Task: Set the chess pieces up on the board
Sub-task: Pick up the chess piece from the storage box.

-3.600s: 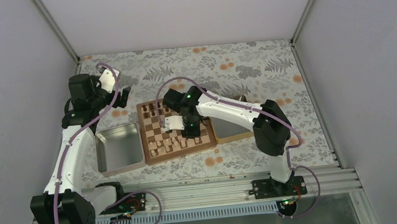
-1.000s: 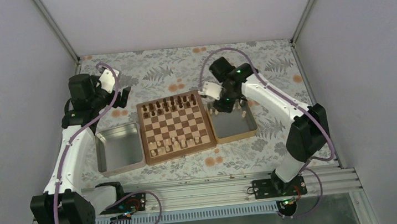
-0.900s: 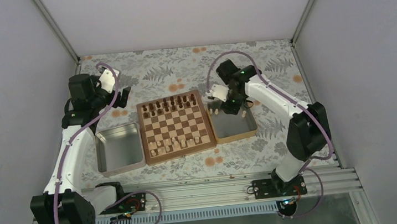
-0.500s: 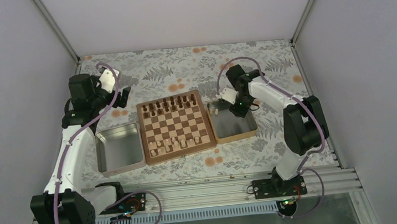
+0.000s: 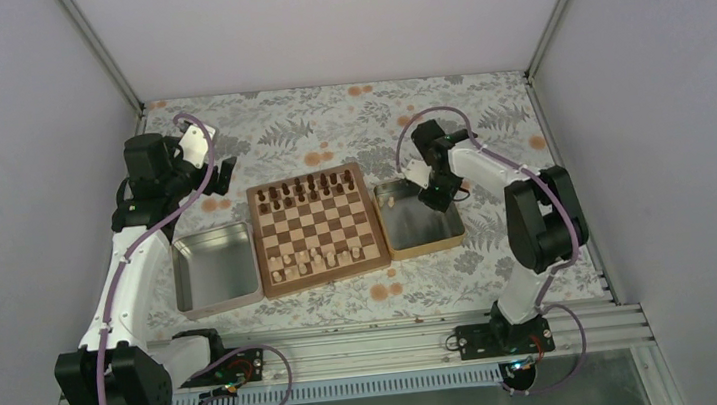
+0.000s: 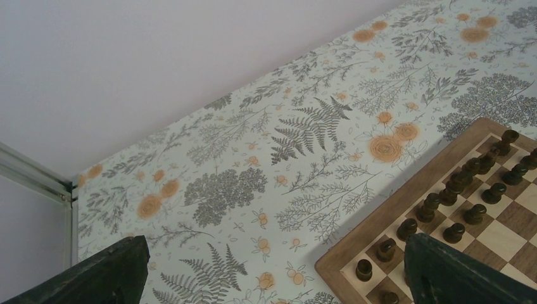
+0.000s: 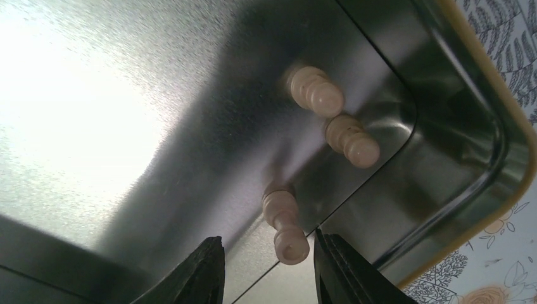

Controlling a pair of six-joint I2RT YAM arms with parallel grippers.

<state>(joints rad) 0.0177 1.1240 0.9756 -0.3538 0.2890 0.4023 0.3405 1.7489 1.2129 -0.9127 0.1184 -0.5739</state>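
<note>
Right gripper [image 7: 268,248] hangs low inside the wooden-rimmed tray [image 7: 462,158], jaws parted and clamped on nothing. One pale chess piece [image 7: 284,218] stands upright in the gap between them, closer to one finger [image 7: 339,269] and seemingly touched by neither. Its long axis runs almost straight ahead of the hand, along the line of reach, so the jaws would close across its narrow width; a short advance and a squeeze looks like the next move. Two other pale pieces [image 7: 313,88] stand just beyond it, toward the tray's corner, near enough to be nudged by an overreach. On the hand's left, just beside the tray, sits the board [image 5: 321,221], with pale pieces [image 5: 312,260] standing in its near rows. Well apart across the board, the left gripper [image 6: 278,253] is spread wide and empty, so the right arm is plainly the nearer one.
</note>
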